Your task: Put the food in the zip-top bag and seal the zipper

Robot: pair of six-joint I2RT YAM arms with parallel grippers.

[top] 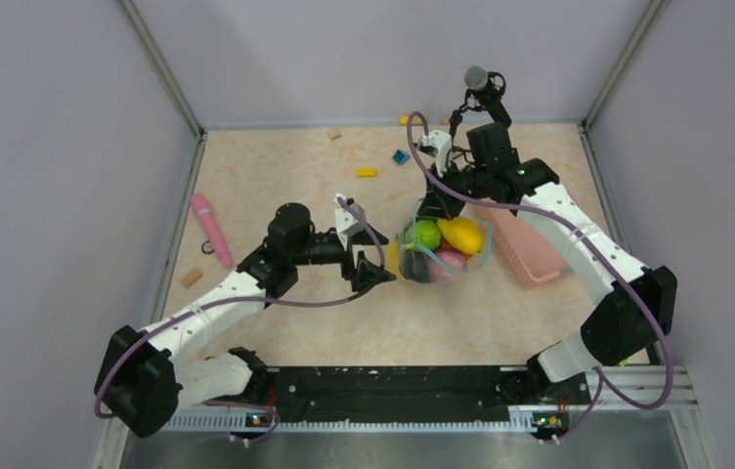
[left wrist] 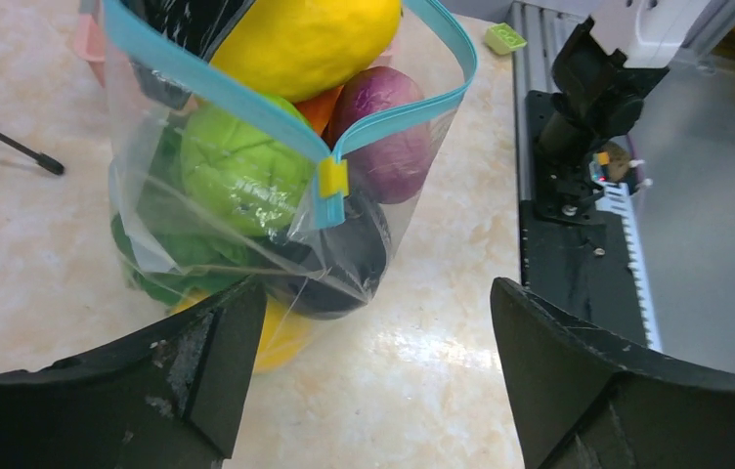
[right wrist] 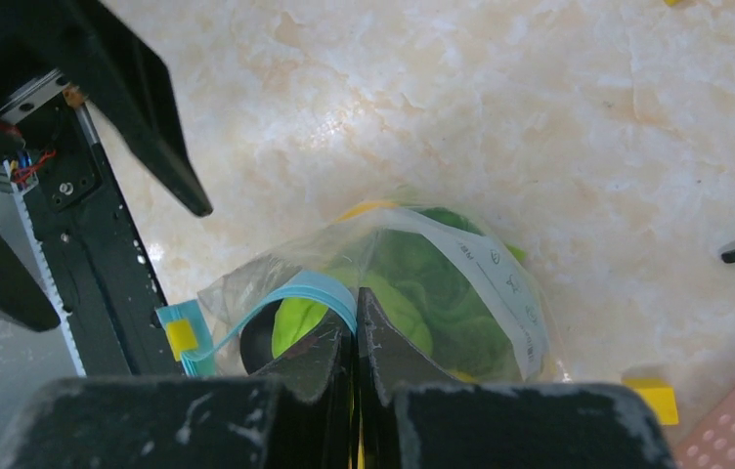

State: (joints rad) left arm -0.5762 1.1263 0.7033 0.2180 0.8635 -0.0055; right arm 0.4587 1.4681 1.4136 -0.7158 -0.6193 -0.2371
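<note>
The zip-top bag (top: 442, 252) stands at mid-table with its mouth open. Inside show a yellow lemon (top: 462, 234), a green lime (top: 427, 234), a magenta piece (top: 452, 259) and a dark eggplant (top: 416, 270). My right gripper (top: 432, 207) is shut on the bag's rim; in the right wrist view (right wrist: 355, 298) it pinches the teal zipper (right wrist: 310, 288). The yellow slider (left wrist: 332, 178) sits at the zipper's near end. My left gripper (left wrist: 373, 391) is open and empty, just left of the bag (left wrist: 246, 234), with the eggplant (left wrist: 344, 262) and a yellow piece (left wrist: 281, 332) close ahead.
A pink mesh basket (top: 522, 244) touches the bag's right side. A pink cylinder (top: 212, 230) lies at the left. Small blocks (top: 367, 173) lie at the back, and a yellow block (right wrist: 655, 401) lies by the basket. The black base rail (left wrist: 579, 254) runs along the near edge.
</note>
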